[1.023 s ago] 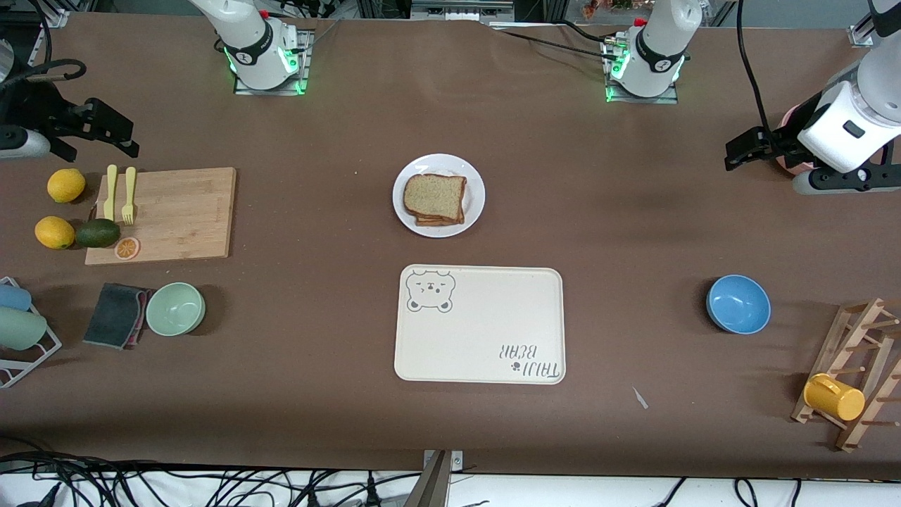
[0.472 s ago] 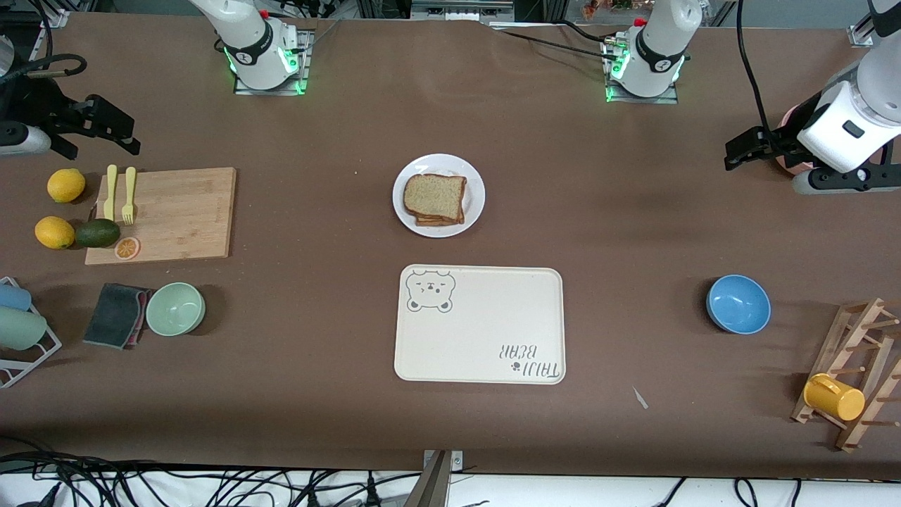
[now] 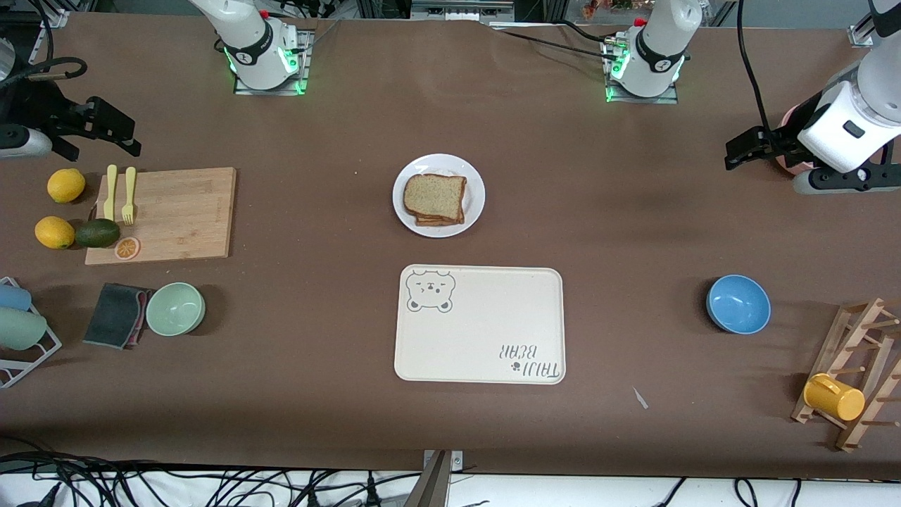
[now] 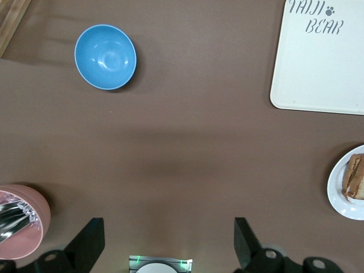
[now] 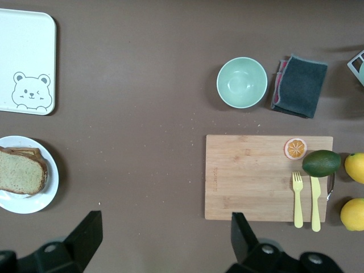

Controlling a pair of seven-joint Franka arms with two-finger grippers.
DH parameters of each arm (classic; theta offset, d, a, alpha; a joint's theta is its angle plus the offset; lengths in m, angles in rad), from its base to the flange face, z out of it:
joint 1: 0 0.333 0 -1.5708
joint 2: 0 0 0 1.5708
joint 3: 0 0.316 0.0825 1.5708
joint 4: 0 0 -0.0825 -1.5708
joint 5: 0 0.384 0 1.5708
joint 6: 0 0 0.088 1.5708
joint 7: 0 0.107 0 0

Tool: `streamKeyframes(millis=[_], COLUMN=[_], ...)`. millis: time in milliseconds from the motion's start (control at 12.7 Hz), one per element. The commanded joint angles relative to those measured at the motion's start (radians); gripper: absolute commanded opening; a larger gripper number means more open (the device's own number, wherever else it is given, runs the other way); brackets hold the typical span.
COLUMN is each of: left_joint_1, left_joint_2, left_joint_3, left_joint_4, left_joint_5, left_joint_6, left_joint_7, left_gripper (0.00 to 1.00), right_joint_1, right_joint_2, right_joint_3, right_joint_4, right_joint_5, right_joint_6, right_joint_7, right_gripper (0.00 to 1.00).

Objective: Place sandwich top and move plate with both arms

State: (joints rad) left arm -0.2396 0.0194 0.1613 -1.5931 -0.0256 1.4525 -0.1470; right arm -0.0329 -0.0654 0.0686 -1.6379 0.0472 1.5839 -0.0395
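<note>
1. Nearest my front camera I have the cream bear-print tray point(image 3: 480, 324), bare, lying flat at about six o'clock from the plate.
2. At three o'clock from the tray sits the blue bowl point(image 3: 738, 303), toward the left arm's end; at nine o'clock the green bowl point(image 3: 175, 308), touching a dark folded cloth point(image 3: 115, 315).
3. Farther from the camera, mid-table, I see the plate point(image 3: 438, 195). The sandwich top point(image 3: 434, 195) lies on the stack of bread on it, edges roughly lined up.
4. At nine o'clock from the plate is the wooden cutting board point(image 3: 172, 215), with a yellow fork and knife on it and an avocado and lemons beside it.
5. The right gripper point(image 5: 165, 236) hangs over the table at its own arm's end, above the cutting board area; its fingers stand wide apart, holding nothing.
6. The left gripper point(image 4: 169, 242) hangs over bare table at the left arm's end, near a pink container point(image 4: 20, 219); fingers spread wide, nothing between them.
</note>
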Motion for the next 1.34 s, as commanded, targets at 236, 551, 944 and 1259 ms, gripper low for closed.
streamKeyframes(millis=[236,551,944,1259], left_joint_1=[-0.009,-0.006,0.002,0.002], left_joint_2=[0.025,0.034,0.036,0.039], left_joint_3=[-0.008,-0.008,-0.006,-0.005], left_joint_4=[0.025,0.027,0.021,0.018], left_joint_5=[-0.027,-0.025,-0.023,-0.023], left_joint_6=[0.0,0.017,0.003,0.005], left_joint_7=[-0.003,-0.002,0.001,0.007], left_gripper=[1.0,1.0,1.0,1.0], right_joint_1=[-0.008,-0.008,-0.008,-0.008], right_joint_2=[-0.005,-0.004,0.004,0.007], right_joint_3=[0.0,0.004,0.002,-0.001], right_joint_4=[0.033,0.033,0.033,0.033], right_joint_5=[0.022,0.023,0.023,0.023], right_joint_6=[-0.025,-0.025,-0.025,-0.025], right_joint_7=[-0.019,-0.019,-0.02,-0.013], right_gripper=[1.0,1.0,1.0,1.0])
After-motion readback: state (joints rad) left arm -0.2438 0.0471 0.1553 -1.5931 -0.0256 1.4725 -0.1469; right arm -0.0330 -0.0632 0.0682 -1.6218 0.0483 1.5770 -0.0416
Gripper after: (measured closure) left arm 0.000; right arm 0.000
